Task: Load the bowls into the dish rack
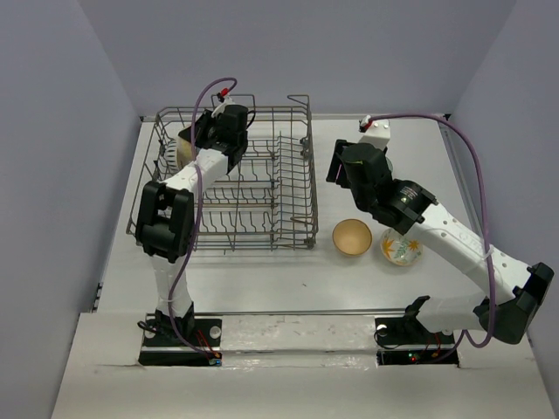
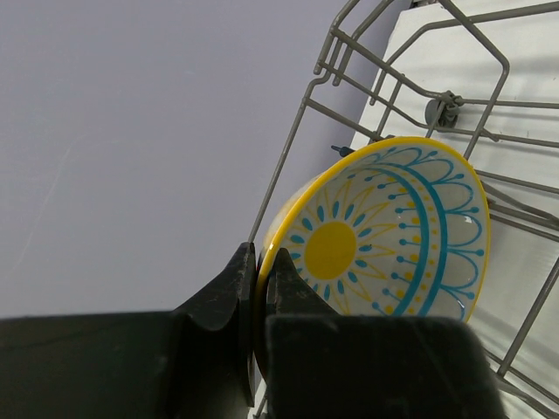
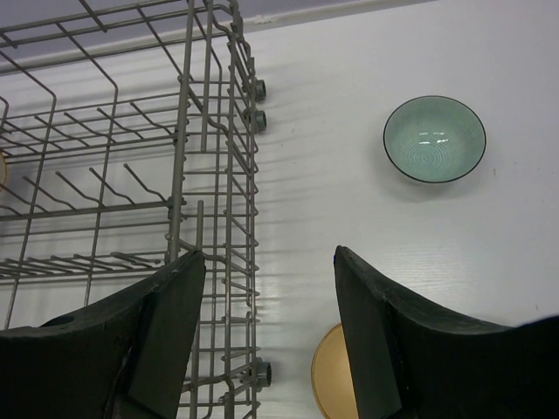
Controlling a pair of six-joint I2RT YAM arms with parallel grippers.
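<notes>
L grip: left gripper (image 2: 262,266) closed narrow on rim of floral bowl (image 2: 384,236), one finger inside the wall, one outside. Rim pinch holds the bowl on edge, which is how the tines (image 3: 131,179) take it.
Held bowl posn: inside dish rack (image 2: 301,144), at its far-left corner, tilted on edge. Can't tell whether it is seated btwn tines yet.
R grip: right gripper (image 3: 266,262) spread wide, nothing in it, hanging over table (image 1: 288,279) just outside rack's right wall.
Why there (judgement): placed over the waiting bowls, prob. ready for nxt pick while L arm sets its bowl.
Waiting bowls: teal bowl (image 3: 434,138) right of rack, toward its far end. Tan bowl (image 1: 352,236) just off rack's near-right corner. Second floral bowl (image 1: 401,248) beyond the tan one, further from rack. All mouth-up. 5th bowl not made out.
Progress (judgement): early; three loose, one in hand.
Edges, L side: rack's raised left + far walls close round held bowl, little slack. Exit after release likely up and back.
Edges, R side: rack's right wall w/ rollers (image 3: 259,89) just beside R grip's left finger.
Open room: teal bowl well apart from rack and from other bowls, so easiest approach. Tan + floral pair near each other, tan near rack corner, so a tighter pinch there.
</notes>
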